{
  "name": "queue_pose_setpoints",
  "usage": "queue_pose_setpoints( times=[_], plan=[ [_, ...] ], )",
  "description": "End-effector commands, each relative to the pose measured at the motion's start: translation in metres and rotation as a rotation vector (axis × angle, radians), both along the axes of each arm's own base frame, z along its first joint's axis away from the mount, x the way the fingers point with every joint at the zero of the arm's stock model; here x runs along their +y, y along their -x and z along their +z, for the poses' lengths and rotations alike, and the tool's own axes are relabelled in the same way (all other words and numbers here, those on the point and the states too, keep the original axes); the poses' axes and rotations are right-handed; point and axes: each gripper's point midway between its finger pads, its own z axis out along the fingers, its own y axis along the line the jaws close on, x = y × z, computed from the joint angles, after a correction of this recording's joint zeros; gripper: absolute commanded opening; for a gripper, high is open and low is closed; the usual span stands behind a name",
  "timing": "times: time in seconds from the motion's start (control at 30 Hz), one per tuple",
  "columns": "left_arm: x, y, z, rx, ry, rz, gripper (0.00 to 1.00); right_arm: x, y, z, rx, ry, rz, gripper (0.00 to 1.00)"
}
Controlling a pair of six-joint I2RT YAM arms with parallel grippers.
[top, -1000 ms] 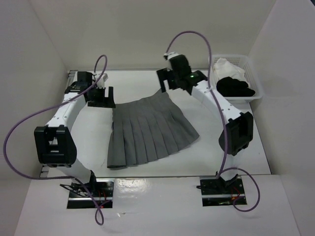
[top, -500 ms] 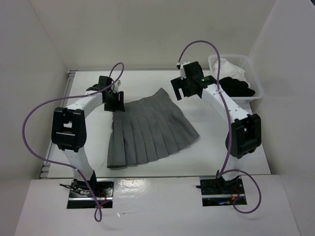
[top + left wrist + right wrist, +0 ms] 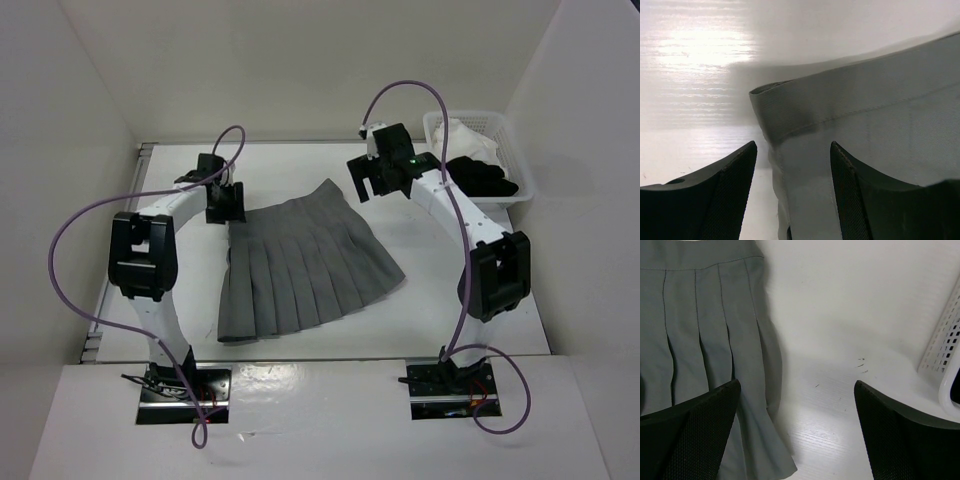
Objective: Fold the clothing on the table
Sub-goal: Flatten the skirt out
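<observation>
From the top view, you see the grey pleated fan-shaped skirt (image 3: 300,270) lying flat in the middle of the big white tabletop (image 3: 430,315). Its thin waistband is up toward 12 o'clock and its wide hem is down toward 6 o'clock. Your left gripper (image 3: 225,205) sits at the skirt's 10 o'clock corner. Your right gripper (image 3: 365,180) hangs near the 1 o'clock corner. I think each one is there to take one end of the waistband, so the top can be folded down. The small white plastic basket (image 3: 530,190) is at the tabletop's 2 o'clock. It holds a black garment (image 3: 480,178) and a white garment (image 3: 465,135), out of the way.

From the left wrist view, the left gripper (image 3: 792,147) has its jaws apart, one on each side of the skirt's (image 3: 865,115) waistband corner (image 3: 790,110). A bit of bare tabletop (image 3: 695,75) shows beside one finger, so it is not pinching yet.

From the right wrist view, the right gripper (image 3: 797,385) is spread wide and holds nothing. It is over bare tabletop (image 3: 850,300), with the skirt's (image 3: 690,315) side edge at its 9 o'clock and the basket (image 3: 945,350) at 3 o'clock. You likely need to slide it toward the cloth.
</observation>
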Motion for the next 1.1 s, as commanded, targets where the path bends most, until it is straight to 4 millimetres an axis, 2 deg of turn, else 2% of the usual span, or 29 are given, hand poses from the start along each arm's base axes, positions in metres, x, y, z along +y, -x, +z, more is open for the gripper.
queue_pose_setpoints(
  times=[0.0,0.17,0.23,0.3,0.33,0.37,0.6,0.83,1.07],
  plan=[
    [0.009,-0.011,-0.004,-0.008,-0.005,0.043,0.68,0.005,-0.013,0.017,-0.052,-0.015,0.009,0.98],
    [0.017,-0.016,-0.012,0.005,-0.006,0.061,0.68,0.007,-0.017,0.007,-0.033,-0.008,0.009,0.98],
    [0.017,-0.021,-0.008,-0.013,-0.005,0.061,0.68,0.007,-0.019,0.011,-0.042,-0.011,0.009,0.98],
    [0.014,-0.019,-0.017,0.009,0.004,0.055,0.68,0.007,-0.019,0.009,-0.033,-0.008,0.009,0.98],
    [0.017,-0.022,-0.014,0.000,0.012,0.049,0.68,0.008,-0.022,0.009,-0.033,-0.008,0.009,0.98],
    [0.015,-0.021,-0.019,0.012,0.019,0.044,0.68,0.008,-0.022,0.009,-0.033,-0.008,0.009,0.98],
    [0.005,-0.019,-0.023,0.025,0.067,0.004,0.65,0.007,-0.023,0.005,-0.027,0.001,0.002,0.98],
    [-0.004,-0.016,-0.025,0.037,0.109,-0.033,0.59,0.008,-0.025,0.004,-0.027,0.001,0.002,0.98],
    [-0.003,-0.015,-0.033,0.052,0.118,-0.048,0.45,0.008,-0.026,0.000,-0.019,0.005,0.002,0.98]
  ],
)
